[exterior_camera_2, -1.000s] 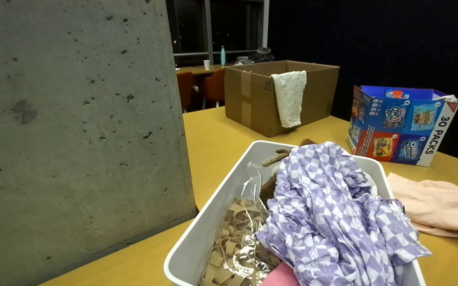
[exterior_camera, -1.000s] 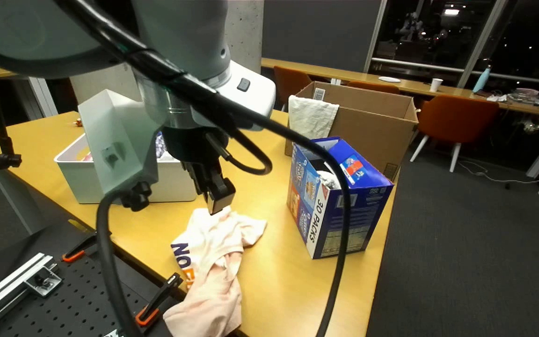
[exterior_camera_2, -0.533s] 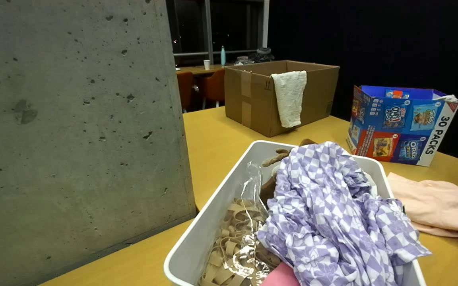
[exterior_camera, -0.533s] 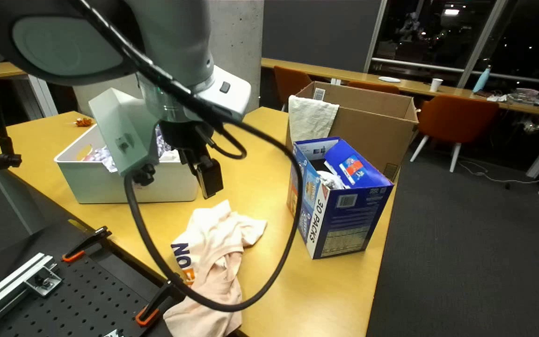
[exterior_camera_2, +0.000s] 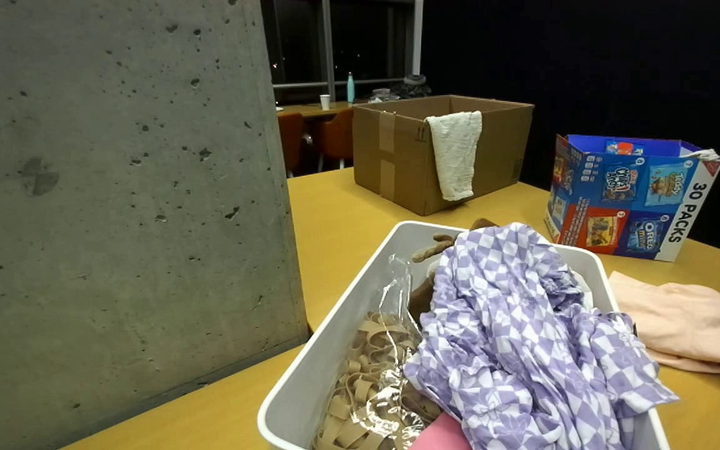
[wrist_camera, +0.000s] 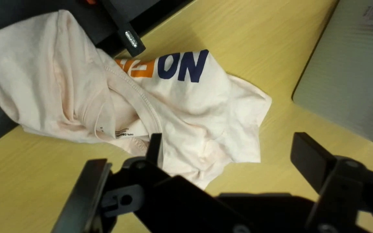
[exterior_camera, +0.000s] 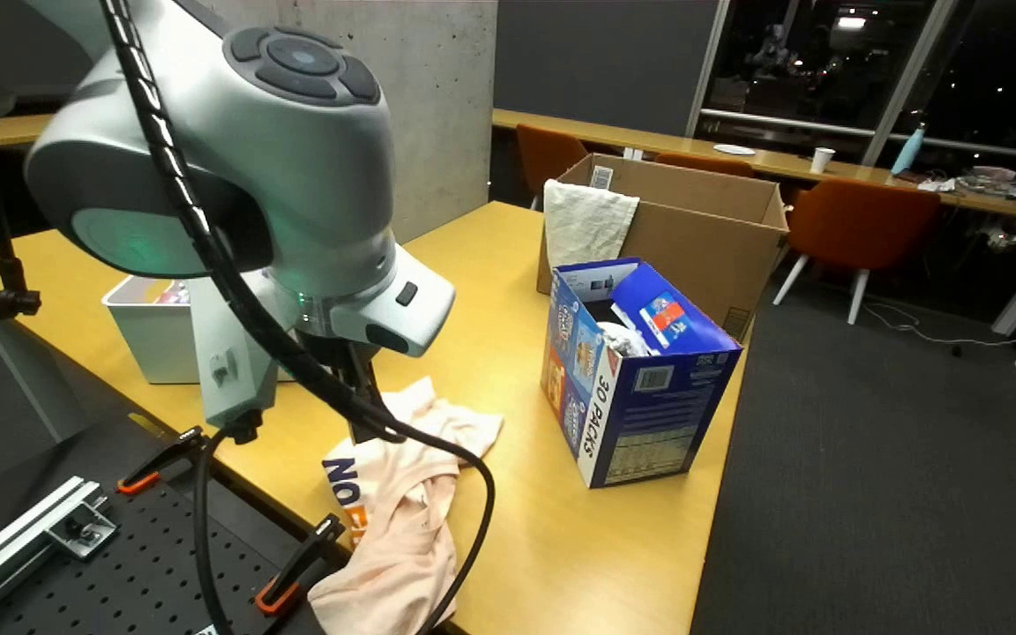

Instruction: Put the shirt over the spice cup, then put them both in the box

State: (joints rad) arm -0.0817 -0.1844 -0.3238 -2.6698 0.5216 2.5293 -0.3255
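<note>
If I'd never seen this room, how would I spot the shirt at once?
On the yellow table, find the open blue snack box. Between it and the black perforated board, the crumpled shirt lies with one end over the table's edge. Unlike the plain whitish cloth draped over the brown cardboard box, it is pale pink with dark-blue and orange lettering.

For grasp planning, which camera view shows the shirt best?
Wrist view: nearly all the shirt, from above. In an exterior view, the cable crosses it; in an exterior view, the image edge cuts it.
</note>
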